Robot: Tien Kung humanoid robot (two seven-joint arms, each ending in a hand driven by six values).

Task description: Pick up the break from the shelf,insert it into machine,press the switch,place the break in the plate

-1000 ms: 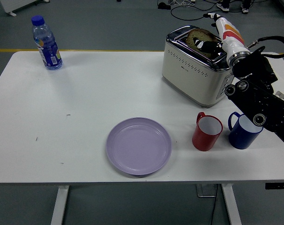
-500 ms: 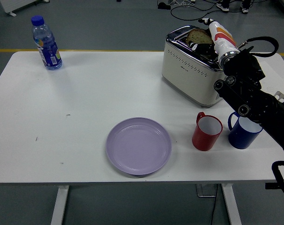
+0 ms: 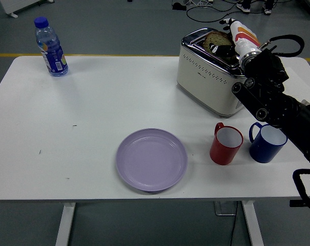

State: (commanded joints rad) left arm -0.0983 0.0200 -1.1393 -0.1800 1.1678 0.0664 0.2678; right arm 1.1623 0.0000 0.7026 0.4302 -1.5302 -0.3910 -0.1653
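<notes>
A slice of brown bread (image 3: 214, 38) sticks up out of the slot of the cream and chrome toaster (image 3: 208, 76) at the table's back right. My right hand (image 3: 227, 45), white with orange marks and black fingers, is over the toaster's top with its fingers closed on the bread. A lilac plate (image 3: 151, 159) lies near the front middle of the table, with nothing on it. My left arm is out of view.
A red mug (image 3: 226, 144) and a blue mug (image 3: 266, 142) stand in front of the toaster, under my right forearm. A water bottle (image 3: 50, 47) stands at the back left corner. The table's near edge runs just below the plate.
My right arm has shifted left and back over the toaster. The bread sits at about the same height and place in the slot as before.
</notes>
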